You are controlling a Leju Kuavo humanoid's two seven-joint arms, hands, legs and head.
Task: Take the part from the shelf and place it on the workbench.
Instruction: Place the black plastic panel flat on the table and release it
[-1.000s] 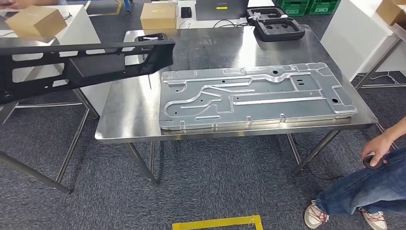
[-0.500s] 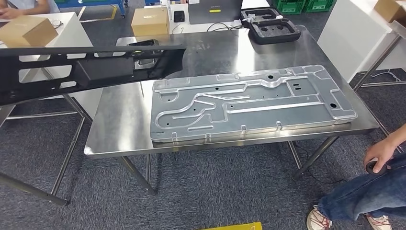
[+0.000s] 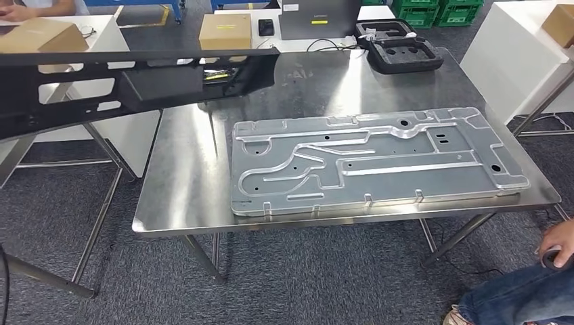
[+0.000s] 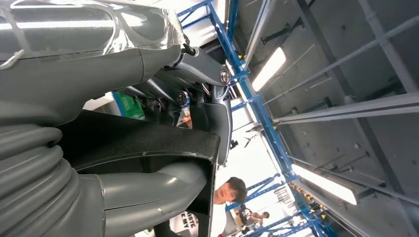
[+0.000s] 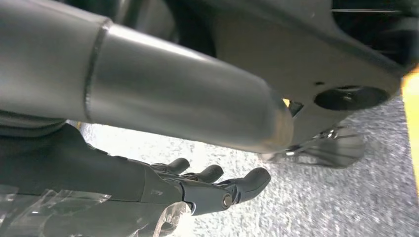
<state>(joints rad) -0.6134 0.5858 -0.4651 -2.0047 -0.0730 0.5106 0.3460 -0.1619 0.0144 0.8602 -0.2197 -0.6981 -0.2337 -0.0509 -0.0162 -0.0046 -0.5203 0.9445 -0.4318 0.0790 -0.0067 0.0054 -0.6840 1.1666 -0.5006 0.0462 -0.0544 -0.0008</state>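
The left hand (image 4: 163,148) clamps thumb and fingers on a black edge, while the right hand (image 5: 197,190) lies with fingers extended.

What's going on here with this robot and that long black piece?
The robot is carrying a long black part, gripped in its left hand, and holds it up over the far left corner of the steel workbench. It has not set it down yet. A large stamped metal panel lies flat on the bench. The right hand hangs with its fingers apart, holding nothing. A person's hand shows beside the bench.
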